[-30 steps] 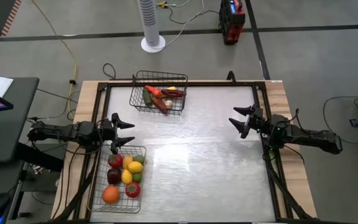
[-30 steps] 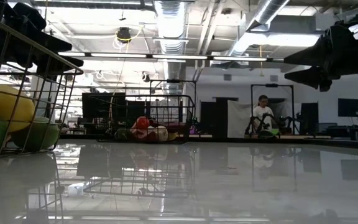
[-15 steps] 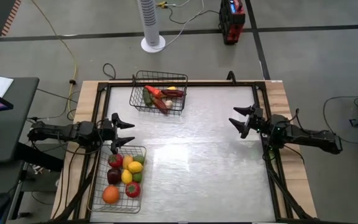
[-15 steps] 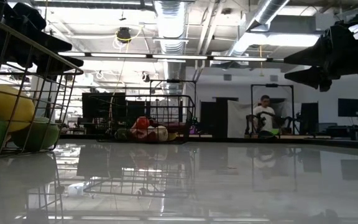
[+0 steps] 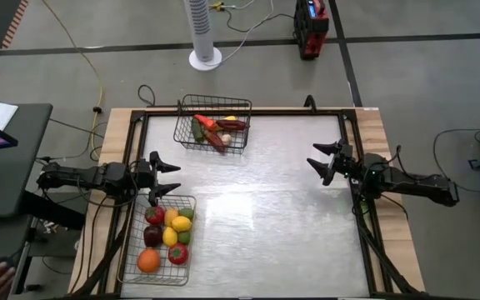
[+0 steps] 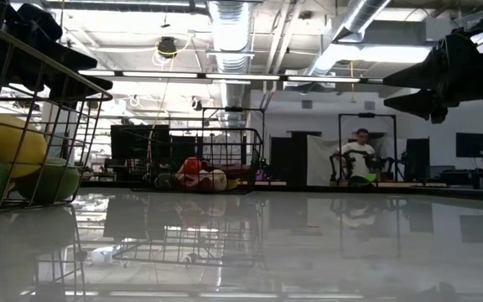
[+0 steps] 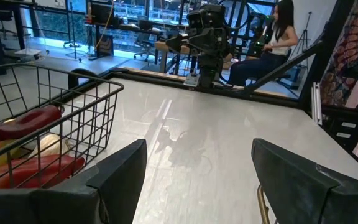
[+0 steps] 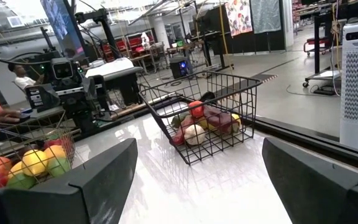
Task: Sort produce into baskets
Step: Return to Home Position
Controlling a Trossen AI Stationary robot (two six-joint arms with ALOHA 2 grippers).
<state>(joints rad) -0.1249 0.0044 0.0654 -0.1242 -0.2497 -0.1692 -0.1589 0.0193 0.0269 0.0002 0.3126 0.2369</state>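
Note:
Two dark wire baskets stand on the white table. The far basket [image 5: 212,123] holds vegetables: a carrot, red chilli, green and pale pieces, also seen in the right wrist view [image 8: 210,118]. The near-left basket [image 5: 158,239] holds round fruit: red tomatoes, an orange, yellow lemons, green limes. My left gripper [image 5: 167,178] stands open at the table's left edge, just above the near basket's far rim, with nothing between its fingers. My right gripper [image 5: 322,160] stands open at the right edge, also holding nothing. Both point level across the table.
A black frame [image 5: 248,112] runs round the table's edges. The wide middle of the table [image 5: 265,208] carries no objects. A white tower fan [image 5: 202,33] and a red box [image 5: 311,29] stand on the floor beyond the far edge. People sit in the room behind.

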